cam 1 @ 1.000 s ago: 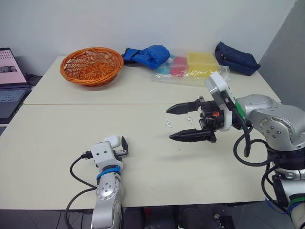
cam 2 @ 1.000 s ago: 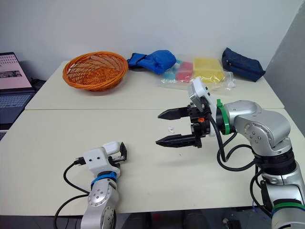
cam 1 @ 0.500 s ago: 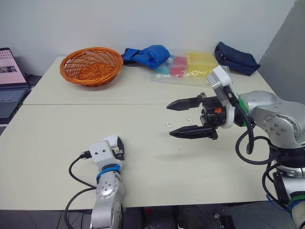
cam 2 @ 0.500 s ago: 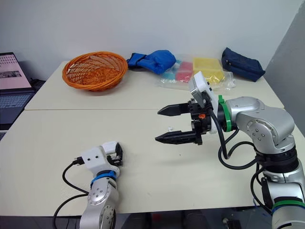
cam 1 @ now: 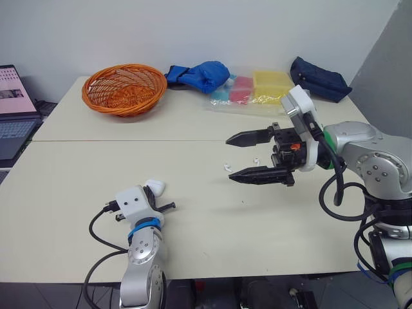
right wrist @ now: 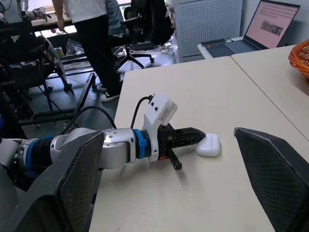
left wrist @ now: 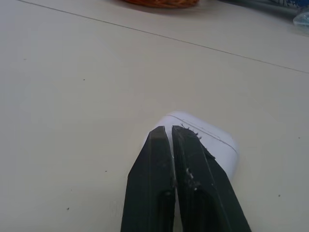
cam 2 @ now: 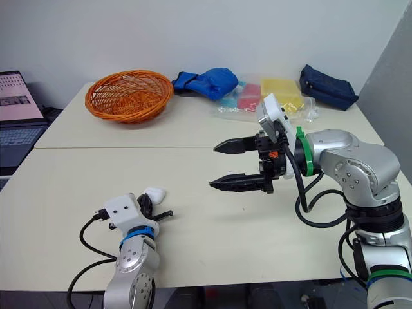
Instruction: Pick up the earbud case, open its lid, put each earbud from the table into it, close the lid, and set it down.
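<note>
now, left pincer (left wrist: 167, 131) clenched empty at the earbud case (left wrist: 215, 144), right pincer (cam 1: 230, 158) spread near the earbuds (cam 1: 226, 167), laptop (cam 1: 13, 109) text unreadable.

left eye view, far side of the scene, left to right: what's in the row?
laptop → orange basket → blue bundle → pink box → yellow box → navy pouch

Glossy earbud case (left wrist: 208, 139) (plastic), wicker basket (cam 1: 139, 103)
</note>
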{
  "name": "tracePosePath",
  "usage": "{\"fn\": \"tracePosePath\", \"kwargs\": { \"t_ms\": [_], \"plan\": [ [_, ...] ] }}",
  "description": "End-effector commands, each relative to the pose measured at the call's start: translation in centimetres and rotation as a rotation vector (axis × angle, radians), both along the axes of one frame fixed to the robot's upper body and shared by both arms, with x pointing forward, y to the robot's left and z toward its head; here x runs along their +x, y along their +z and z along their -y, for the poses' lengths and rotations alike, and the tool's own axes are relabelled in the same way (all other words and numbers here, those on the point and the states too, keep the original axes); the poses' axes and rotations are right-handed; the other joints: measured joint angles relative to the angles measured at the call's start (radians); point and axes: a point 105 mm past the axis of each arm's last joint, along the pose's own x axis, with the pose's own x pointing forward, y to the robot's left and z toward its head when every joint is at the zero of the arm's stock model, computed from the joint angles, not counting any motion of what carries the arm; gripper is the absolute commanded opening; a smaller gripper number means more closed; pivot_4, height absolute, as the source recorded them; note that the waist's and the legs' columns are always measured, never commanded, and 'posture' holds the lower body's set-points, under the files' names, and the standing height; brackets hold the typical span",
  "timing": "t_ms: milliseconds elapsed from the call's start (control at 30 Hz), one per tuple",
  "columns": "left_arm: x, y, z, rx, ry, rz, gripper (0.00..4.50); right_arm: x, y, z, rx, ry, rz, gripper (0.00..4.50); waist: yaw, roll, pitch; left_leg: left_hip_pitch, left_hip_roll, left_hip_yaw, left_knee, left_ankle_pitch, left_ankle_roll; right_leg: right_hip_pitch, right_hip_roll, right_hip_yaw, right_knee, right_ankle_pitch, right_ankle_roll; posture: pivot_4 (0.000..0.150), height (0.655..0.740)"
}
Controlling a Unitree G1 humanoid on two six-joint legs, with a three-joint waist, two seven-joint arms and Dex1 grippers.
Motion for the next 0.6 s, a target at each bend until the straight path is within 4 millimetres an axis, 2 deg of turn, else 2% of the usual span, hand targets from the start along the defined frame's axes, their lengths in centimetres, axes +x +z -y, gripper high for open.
{"fn": "tracePosePath", "kwargs": {
  "t_ms": [33,67,167,300,533,600],
  "plan": [
    [0.0,-0.3,0.9,0.017,-0.025,-0.023,0.17,-0.3,1.1,0.1,0.029,0.004,0.050,4.50,0.000,0.000,0.000,0.000,0.000,0.000,0.000,0.000,0.000,0.000,0.000,0.000,0.000,0.000,0.000,0.150,0.7400],
    [0.0,-0.1,0.9,0.033,-0.031,-0.017,0.17,-0.3,1.1,0.1,0.030,0.002,0.050,4.50,0.000,0.000,0.000,0.000,0.000,0.000,0.000,0.000,0.000,0.000,0.000,0.000,0.000,0.000,0.000,0.150,0.7400],
    [0.0,1.2,1.3,0.076,-0.080,0.043,0.77,-0.3,1.1,0.2,0.029,0.002,0.054,4.50,0.000,0.000,0.000,0.000,0.000,0.000,0.000,0.000,0.000,0.000,0.000,0.000,0.000,0.000,0.000,0.150,0.7400],
    [-0.4,2.2,1.5,0.107,-0.140,0.078,2.05,-0.3,1.1,0.2,0.032,0.000,0.052,4.50,-0.001,0.000,0.000,-0.002,0.000,0.000,0.000,0.000,0.000,-0.001,0.000,0.000,-0.001,0.000,0.000,0.150,0.7400],
    [-1.2,3.0,-0.2,0.178,-0.303,0.099,4.32,-0.3,1.0,0.1,0.041,0.000,0.047,4.50,-0.001,0.000,0.000,-0.002,0.001,0.000,-0.001,0.000,0.000,-0.003,0.001,-0.001,-0.001,-0.001,-0.002,0.150,0.7400],
    [-1.1,3.3,-0.4,0.205,-0.382,0.100,4.47,-0.2,0.9,0.0,0.048,-0.001,0.043,4.50,-0.001,0.000,0.000,-0.002,0.002,0.000,-0.001,0.000,0.000,-0.003,0.001,-0.001,-0.001,-0.001,-0.002,0.150,0.7400]
  ]
}}
